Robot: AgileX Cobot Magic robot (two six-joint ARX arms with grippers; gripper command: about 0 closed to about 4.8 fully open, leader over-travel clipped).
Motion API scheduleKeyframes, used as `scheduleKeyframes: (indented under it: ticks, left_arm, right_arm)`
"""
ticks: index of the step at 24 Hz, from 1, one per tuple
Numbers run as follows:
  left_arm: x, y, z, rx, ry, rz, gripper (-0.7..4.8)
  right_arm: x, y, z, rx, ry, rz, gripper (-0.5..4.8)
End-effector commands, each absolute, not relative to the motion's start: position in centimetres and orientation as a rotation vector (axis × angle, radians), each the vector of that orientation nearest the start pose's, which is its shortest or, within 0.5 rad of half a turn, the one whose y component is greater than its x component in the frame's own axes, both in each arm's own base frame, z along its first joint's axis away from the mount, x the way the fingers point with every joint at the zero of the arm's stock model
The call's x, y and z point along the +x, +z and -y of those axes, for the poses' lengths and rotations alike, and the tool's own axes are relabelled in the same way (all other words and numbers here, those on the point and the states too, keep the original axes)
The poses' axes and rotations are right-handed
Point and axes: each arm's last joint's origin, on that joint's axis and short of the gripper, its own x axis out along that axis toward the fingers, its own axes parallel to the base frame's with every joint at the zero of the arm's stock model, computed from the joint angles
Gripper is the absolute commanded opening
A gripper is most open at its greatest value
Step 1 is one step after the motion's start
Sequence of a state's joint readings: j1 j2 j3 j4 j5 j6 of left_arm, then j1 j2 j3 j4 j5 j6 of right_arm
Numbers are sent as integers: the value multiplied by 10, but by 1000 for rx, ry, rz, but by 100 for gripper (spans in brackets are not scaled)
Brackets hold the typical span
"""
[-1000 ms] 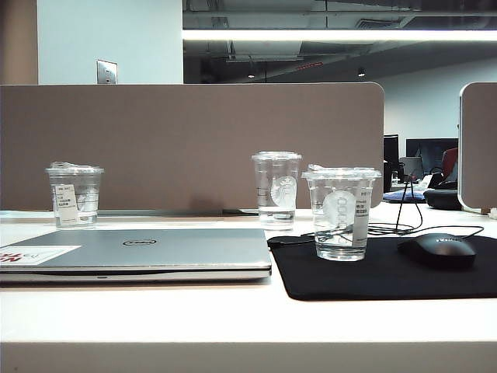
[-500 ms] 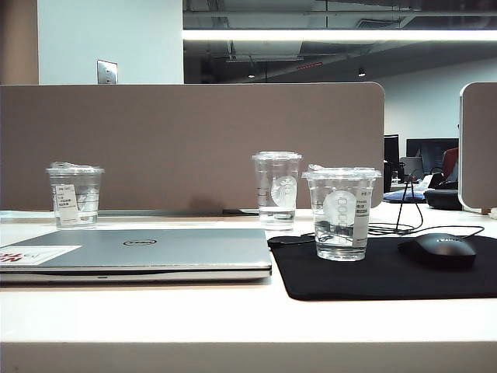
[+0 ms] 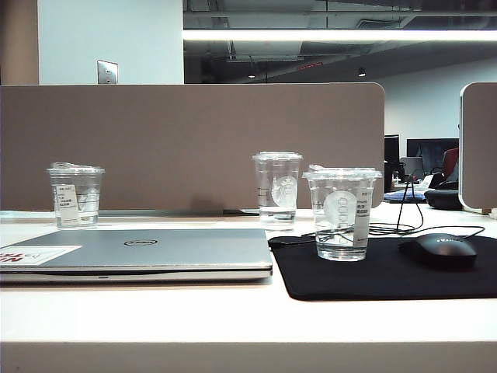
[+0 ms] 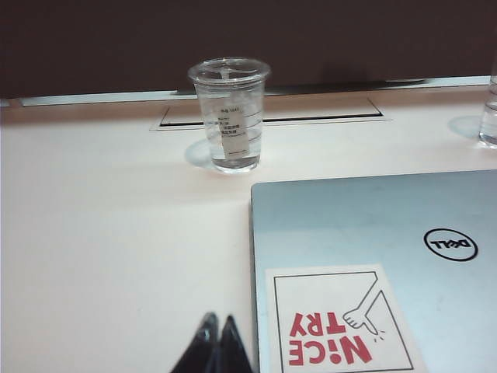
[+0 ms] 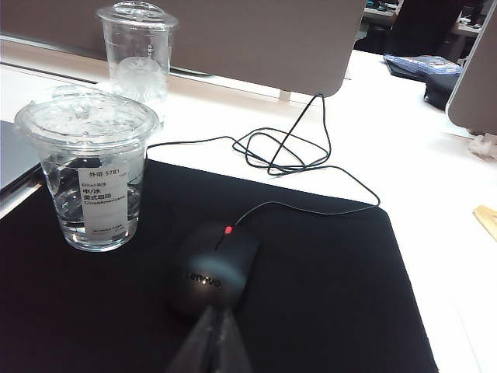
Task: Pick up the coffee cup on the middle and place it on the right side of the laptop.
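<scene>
The cup (image 3: 342, 214) already stands on the black mat (image 3: 388, 272) just right of the laptop (image 3: 140, 252), so both grippers, left (image 4: 217, 342) and right (image 5: 211, 342) pressed together and empty, likely need only stay clear.

Left gripper (image 4: 218, 348), right gripper (image 5: 211, 342): only tips showed, rest cut off at 6 o'clock. Laptop (image 4: 373, 264) cut at 3 o'clock. Label print on coffee cup (image 5: 92, 180) partly readable.

Laptop (image 4: 373, 233) reads "Dell", "NiCE TRY"; mouse (image 5: 213, 268) "Lenovo".
</scene>
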State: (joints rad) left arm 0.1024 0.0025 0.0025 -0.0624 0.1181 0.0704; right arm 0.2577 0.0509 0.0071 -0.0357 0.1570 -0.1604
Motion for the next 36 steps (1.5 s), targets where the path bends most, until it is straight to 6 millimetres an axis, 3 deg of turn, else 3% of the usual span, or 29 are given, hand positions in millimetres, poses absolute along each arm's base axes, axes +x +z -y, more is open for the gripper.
scheduleKeyframes:
  ticks: [1,2,6,36]
  left_arm:
    - [97,161,-6,63,-41,-38,-6]
    - [97,161,-6,62,-41,-39,-6]
    - [97,161,-3,12,-128,-39,-6]
    - [97,161,1,12,-174,-40,-6]
  right_arm:
    - [98,161,-18,-175,13,-37,-5]
    - [98,164,-16,-150,-69,-14,-6]
    - [99,166,-11,-99,-128,5,-6]
    - [100,157,-3,-110,-73,-79,-5]
